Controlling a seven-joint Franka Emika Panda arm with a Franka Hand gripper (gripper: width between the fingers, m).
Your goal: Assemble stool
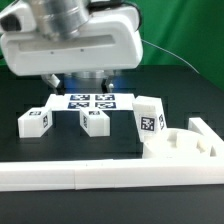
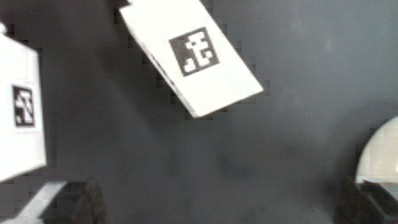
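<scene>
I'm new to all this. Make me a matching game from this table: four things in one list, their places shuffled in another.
Things:
1 marker board
2 seat
3 border rail
4 upright leg

Places:
A nearest the camera, across the picture
B exterior view's far right
C behind the legs, below the robot arm
D between the middle leg and the seat

Pairs: 1-C, 2-B, 3-A, 4-D
</scene>
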